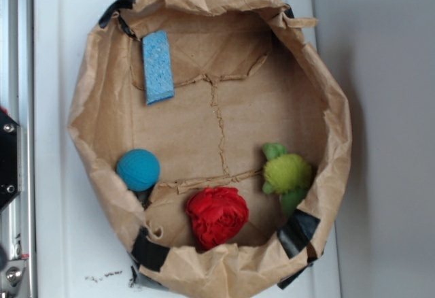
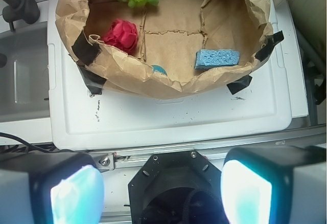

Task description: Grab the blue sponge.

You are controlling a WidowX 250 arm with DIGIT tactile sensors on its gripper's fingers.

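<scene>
So the blue sponge [image 1: 158,67] is lying flat inside the brown paper bag [image 1: 326,101], tucked up against the bag's wall, well apart from the teal ball [image 1: 138,169], red crumpled thing [image 1: 217,216] and green plush toy [image 1: 287,174] across the bag floor. Gripper [image 2: 161,193] sits outside the bag, beside the white tray [image 2: 173,116], fingers spread wide, holding nothing.
</scene>
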